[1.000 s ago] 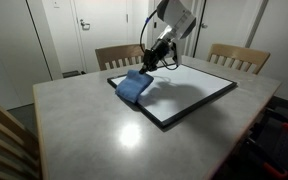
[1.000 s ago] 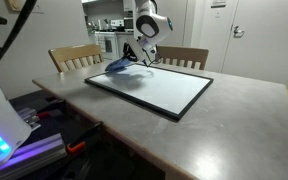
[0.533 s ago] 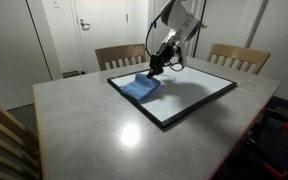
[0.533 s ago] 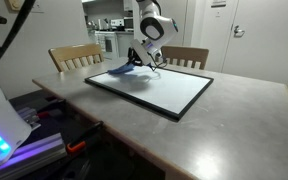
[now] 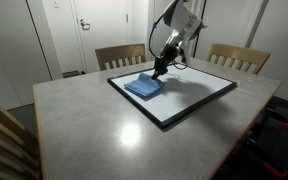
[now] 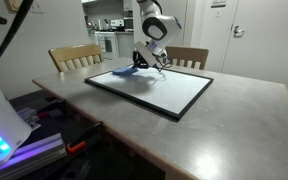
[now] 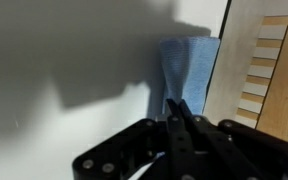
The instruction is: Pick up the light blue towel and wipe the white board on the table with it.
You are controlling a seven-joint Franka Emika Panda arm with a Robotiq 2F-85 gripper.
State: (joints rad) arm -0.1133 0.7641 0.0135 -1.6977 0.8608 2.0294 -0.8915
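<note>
Jaws pinched shut on one end of the light blue towel [image 5: 144, 87], which lies on the white board [image 5: 189, 98].

The gripper [image 5: 159, 70] hangs low over the board's far part, on the grey table [image 5: 84, 120]. Two slatted wooden chairs [image 5: 119, 55] stand behind the table, with a door [image 5: 89, 30] beyond them. In the wrist view the closed fingertips [image 7: 177, 103] meet at the cloth, which reaches toward the board's black frame [image 7: 220, 60]. In an exterior view the towel's [image 6: 124, 71] gripped end is raised while the rest rests on the board.
</note>
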